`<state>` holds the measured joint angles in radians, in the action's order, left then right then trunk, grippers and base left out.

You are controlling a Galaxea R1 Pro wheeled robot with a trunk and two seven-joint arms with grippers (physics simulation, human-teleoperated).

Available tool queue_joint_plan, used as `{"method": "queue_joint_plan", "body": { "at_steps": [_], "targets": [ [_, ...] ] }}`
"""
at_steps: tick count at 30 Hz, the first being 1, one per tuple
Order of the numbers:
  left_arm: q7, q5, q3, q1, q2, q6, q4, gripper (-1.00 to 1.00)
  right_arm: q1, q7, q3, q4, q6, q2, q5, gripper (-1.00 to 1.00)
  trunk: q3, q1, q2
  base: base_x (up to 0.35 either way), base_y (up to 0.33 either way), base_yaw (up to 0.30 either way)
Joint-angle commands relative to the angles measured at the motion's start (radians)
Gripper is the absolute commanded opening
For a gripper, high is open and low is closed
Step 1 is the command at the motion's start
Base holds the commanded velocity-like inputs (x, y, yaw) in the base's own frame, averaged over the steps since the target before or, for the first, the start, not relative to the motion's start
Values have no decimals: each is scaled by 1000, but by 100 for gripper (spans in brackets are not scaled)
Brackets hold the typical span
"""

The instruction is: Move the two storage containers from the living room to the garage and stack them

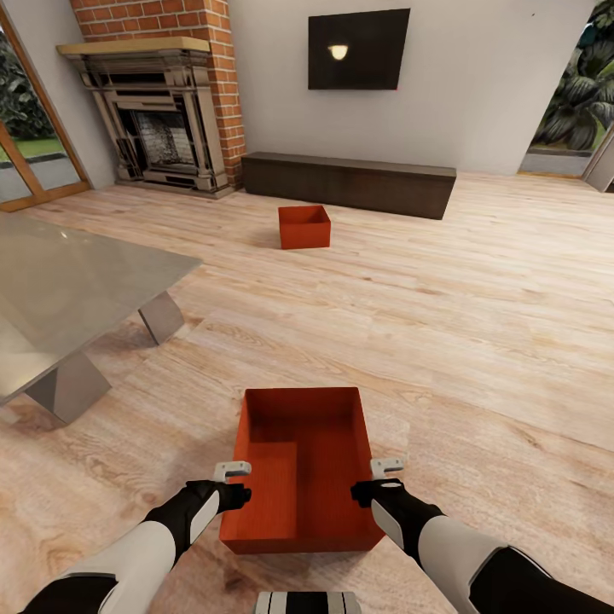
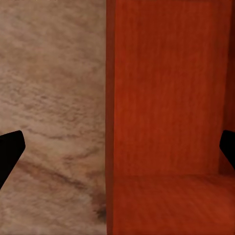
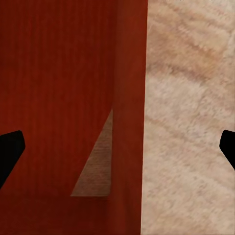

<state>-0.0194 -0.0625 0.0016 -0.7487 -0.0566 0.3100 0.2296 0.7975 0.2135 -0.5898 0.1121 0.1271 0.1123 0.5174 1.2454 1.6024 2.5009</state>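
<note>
The near bin (image 1: 303,469) sits on the wood floor (image 1: 443,324) right in front of the robot, its open top up and its long sides running away from the robot. The left pincer (image 1: 232,482) hangs over the bin's left wall, and the right pincer (image 1: 381,479) over its right wall, both toward the near end. In the left wrist view the wall's rim (image 2: 110,117) runs between the two dark fingertips (image 2: 10,152), one outside over the floor and one over the bin's inside; the right wrist view shows the same for the right wall (image 3: 129,112). Both pincers stand wide, straddling the walls without closing on them.

The far bin (image 1: 304,226) rests on the floor well apart from the near one, just before a low dark cabinet (image 1: 350,183) along the far wall. Open floor lies between the two bins and stretches to the right. On the left a glass table (image 1: 77,290) comes close to the near bin's far left corner. A brick fireplace (image 1: 162,111) stands far left, and a TV (image 1: 358,49) hangs above the cabinet.
</note>
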Motion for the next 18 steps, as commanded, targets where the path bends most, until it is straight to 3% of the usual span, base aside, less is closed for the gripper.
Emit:
{"method": "queue_joint_plan", "body": {
  "at_steps": [1, 18],
  "targets": [
    [-2, -7, 0, 0, 0, 6, 3, 100, 0, 6, -8, 2, 6, 0, 6, 100, 1, 0, 0, 0, 0, 0],
    [-14, -10, 6, 0, -2, 6, 3, 100, 0, 17, -8, 2, 9, -1, 7, 100, 1, 0, 0, 0, 0, 0]
  ]
}}
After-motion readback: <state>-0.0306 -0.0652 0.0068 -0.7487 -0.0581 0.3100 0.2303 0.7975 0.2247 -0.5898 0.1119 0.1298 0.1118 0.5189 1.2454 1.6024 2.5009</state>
